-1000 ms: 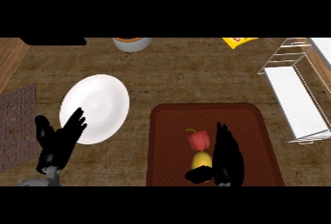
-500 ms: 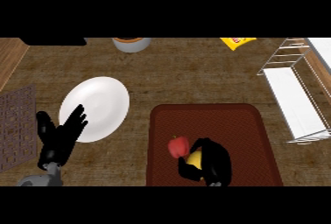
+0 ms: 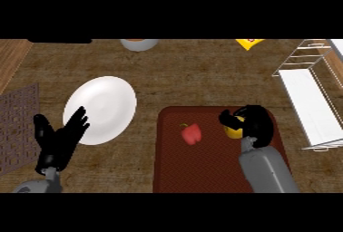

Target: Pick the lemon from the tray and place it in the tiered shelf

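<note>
A yellow lemon (image 3: 232,132) shows inside the curled fingers of my right hand (image 3: 252,123), over the right part of the dark red tray (image 3: 201,172). Most of the lemon is hidden by the hand. A red pepper (image 3: 191,134) lies on the tray just left of the hand. The white wire tiered shelf (image 3: 309,97) stands at the right edge, apart from the hand. My left hand (image 3: 59,140) rests open at the lower left, fingers up, touching nothing.
A white plate (image 3: 100,108) lies left of the tray, just above my left hand. A dark mesh mat (image 3: 17,124) is at the far left. A grey bowl (image 3: 139,44) and a yellow item (image 3: 249,43) sit at the back edge.
My right hand closed on the lemon and carried it up and to the right over the tray. The red pepper shifted left. The left hand stayed where it was.
</note>
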{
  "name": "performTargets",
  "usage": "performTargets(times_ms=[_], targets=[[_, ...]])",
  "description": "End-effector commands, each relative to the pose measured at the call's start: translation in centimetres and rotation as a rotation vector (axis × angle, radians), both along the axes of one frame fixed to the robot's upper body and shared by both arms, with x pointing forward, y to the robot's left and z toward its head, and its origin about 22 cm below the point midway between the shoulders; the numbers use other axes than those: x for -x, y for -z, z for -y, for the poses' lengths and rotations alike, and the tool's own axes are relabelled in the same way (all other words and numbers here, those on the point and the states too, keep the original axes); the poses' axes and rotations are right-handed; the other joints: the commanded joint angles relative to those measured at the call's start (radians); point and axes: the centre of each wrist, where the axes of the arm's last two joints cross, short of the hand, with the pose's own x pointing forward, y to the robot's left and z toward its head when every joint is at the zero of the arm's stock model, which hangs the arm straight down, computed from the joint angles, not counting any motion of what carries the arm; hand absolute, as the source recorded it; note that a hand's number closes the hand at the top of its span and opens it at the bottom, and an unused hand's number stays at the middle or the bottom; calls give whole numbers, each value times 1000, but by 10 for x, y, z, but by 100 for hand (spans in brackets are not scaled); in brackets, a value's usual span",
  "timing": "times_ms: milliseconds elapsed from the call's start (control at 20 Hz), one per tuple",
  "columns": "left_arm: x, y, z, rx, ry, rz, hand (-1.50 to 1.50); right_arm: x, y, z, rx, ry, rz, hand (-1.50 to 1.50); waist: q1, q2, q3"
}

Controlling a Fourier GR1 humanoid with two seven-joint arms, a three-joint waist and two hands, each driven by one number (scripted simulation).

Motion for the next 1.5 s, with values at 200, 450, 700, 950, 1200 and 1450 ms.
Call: performTargets(times_ms=[200,450,700,950,1200,1450], targets=[[-10,-5,7,-18,40,9,0,-84,-93,31,143,419,205,150,38,1,-3],[-10,5,13,-15,34,-7,0,-110,-150,10,316,502,323,150,42,-3,-5],[-12,-1,15,-9,18,0,0,-124,-202,6,443,594,351,150,33,-14,-5],[-14,1,20,-8,1,-23,0,-130,-260,17,519,691,361,150,11,-15,-2],[-10,9,18,5,8,-16,0,-127,-300,8,528,738,378,150,4,-15,-2],[-4,10,13,-18,-8,-35,0,-119,-339,38,547,816,403,150,-4,-19,0]])
